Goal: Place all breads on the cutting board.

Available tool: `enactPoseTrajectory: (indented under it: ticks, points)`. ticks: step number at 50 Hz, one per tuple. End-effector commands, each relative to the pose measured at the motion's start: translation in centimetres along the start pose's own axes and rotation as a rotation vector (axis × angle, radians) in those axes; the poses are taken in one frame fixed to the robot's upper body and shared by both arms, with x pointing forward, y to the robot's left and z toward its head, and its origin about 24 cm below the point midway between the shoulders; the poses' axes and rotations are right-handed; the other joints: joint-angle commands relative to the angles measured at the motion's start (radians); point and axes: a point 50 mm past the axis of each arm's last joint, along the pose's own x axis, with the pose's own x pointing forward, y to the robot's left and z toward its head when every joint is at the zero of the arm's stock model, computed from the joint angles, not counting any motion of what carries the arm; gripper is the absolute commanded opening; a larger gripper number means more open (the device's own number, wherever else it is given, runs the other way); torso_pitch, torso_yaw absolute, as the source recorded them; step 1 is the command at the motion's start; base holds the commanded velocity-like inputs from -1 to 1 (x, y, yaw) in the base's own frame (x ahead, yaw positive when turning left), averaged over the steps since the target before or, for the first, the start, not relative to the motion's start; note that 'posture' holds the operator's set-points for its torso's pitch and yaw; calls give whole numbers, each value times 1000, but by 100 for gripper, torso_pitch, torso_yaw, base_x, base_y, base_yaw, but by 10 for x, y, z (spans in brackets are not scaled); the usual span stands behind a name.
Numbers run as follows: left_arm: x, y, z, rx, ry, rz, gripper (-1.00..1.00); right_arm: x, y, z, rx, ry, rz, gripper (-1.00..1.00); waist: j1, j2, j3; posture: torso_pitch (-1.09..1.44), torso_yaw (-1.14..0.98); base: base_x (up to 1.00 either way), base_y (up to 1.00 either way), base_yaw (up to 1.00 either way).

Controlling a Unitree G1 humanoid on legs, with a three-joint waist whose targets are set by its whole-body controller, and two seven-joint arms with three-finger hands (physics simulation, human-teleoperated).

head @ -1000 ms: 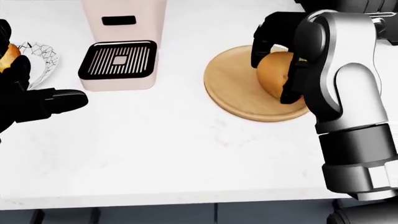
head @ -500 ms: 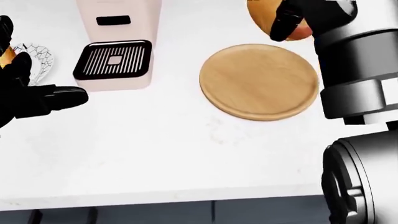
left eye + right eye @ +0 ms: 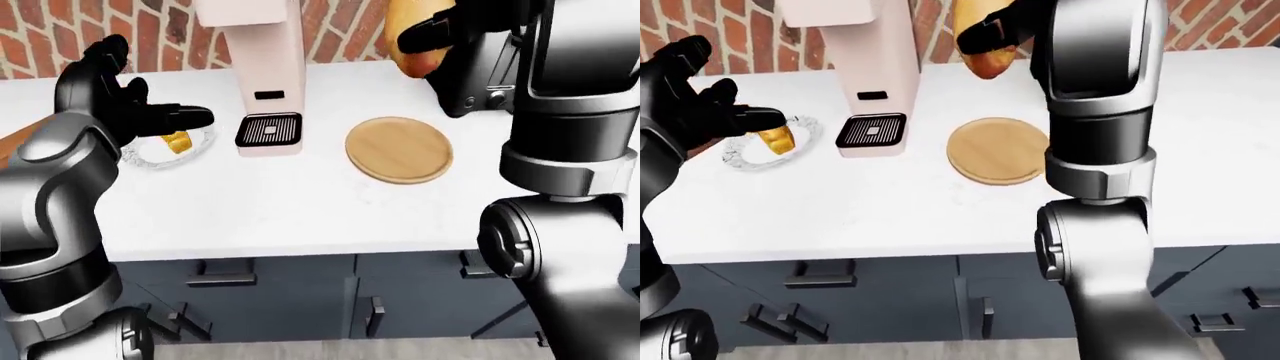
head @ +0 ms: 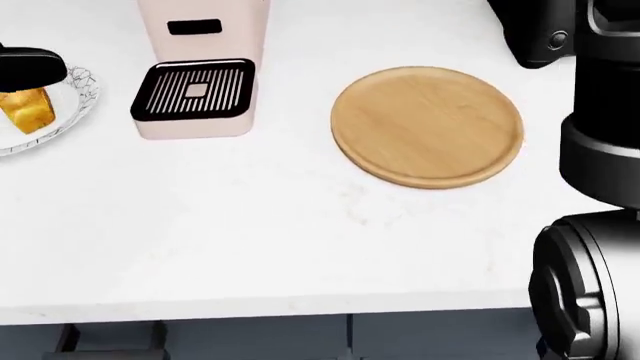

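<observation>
A round wooden cutting board (image 4: pixel 427 126) lies bare on the white counter, right of the coffee machine. My right hand (image 3: pixel 432 28) is raised high above the counter, shut on a golden bread loaf (image 3: pixel 405 46), up and slightly right of the board in the left-eye view. A second, smaller bread (image 4: pixel 27 110) sits in a glass bowl (image 4: pixel 72 120) at the far left. My left hand (image 3: pixel 165 116) hovers just over that bowl with its fingers spread open, apart from the bread. In the head view only one left fingertip (image 4: pixel 35 67) shows.
A pale pink coffee machine (image 4: pixel 200 67) with a black grille stands between bowl and board. A black toaster (image 3: pixel 478 82) sits at the right behind my right arm. A brick wall backs the counter; dark drawers run below its near edge.
My right hand lifted the bread off the cutting board and up out of the head view. The left hand rose and moved over the bowl. The board is now bare.
</observation>
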Motion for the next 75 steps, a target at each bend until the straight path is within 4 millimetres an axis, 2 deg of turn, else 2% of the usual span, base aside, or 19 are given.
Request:
enactPoseTrajectory:
  ticks: [1,4,7,9,11,16,26,29,33,36,37,44,47,59,63,68,69,71,75]
  points:
    - [-5,2,20,6,-89,3,100,-8,-6,17,-7,-77,-45,-100,-3,-7,-43,0,0,0,40,0]
    - [-5,2,15,5,-85,2,100,-7,-7,15,0,-75,-46,-100,-2,-44,-52,0,0,0,40,0]
    - [-6,2,14,3,-81,2,100,-8,-8,16,7,-79,-48,-100,-1,-42,-50,0,0,0,33,0]
    - [-6,2,14,2,-81,2,100,-9,-9,18,16,-91,-53,-100,-12,-4,-7,0,0,0,0,0]
    - [-7,3,15,0,-83,2,100,-10,-9,16,16,-91,-58,-100,-23,79,-16,0,0,0,0,0]
    - [-7,2,11,-3,-78,4,100,-11,-10,13,22,-92,-67,-100,-9,-37,-8,0,0,0,25,0]
    - [-7,-1,11,-1,-76,-5,100,-13,-13,9,30,-83,-85,-100,7,-91,-55,0,0,0,24,0]
    - [-6,-4,9,1,-73,-13,100,-14,-13,7,32,-79,-88,-100,0,-11,-30,0,0,0,12,0]
    - [-7,-5,10,3,-72,-19,100,-12,-12,4,34,-76,-89,-100,-6,12,-41,0,0,0,40,0]
    - [-8,-6,6,3,-68,-21,100,-12,-10,3,46,-73,-87,-100,-16,75,-51,0,0,0,25,0]
    - [-8,-6,6,2,-67,-21,100,-12,-10,2,43,-73,-90,-100,-9,69,-20,0,0,0,0,0]
    - [-9,-8,3,-1,-63,-26,100,-12,-9,1,54,-77,-85,-100,-24,40,-8,0,0,0,0,0]
    - [-9,-9,2,-1,-62,-28,100,-12,-11,1,60,-80,-93,-100,-37,26,-39,0,0,0,0,-46]
    - [-9,-12,3,2,-59,-36,100,-11,-13,-5,91,-71,-110,-100,8,-9,-24,0,0,0,0,-83]
    - [-8,-13,2,3,-59,-38,100,-13,-13,-2,111,-86,-109,-100,16,-80,-23,0,0,0,0,0]
    - [-10,-13,-1,1,-53,-36,100,-11,-12,-3,122,-93,-110,-100,20,-22,-11,0,0,0,0,0]
    - [-10,-12,-1,1,-53,-33,100,-11,-12,-2,127,-93,-109,-100,14,-18,-38,0,0,9,23,0]
    - [-10,-11,-3,1,-53,-33,100,-12,-11,-2,126,-93,-110,-100,13,-55,-39,0,0,12,29,0]
    - [-10,-11,-3,-1,-52,-33,100,-12,-11,-3,125,-89,-109,-100,8,-70,-42,0,0,14,32,0]
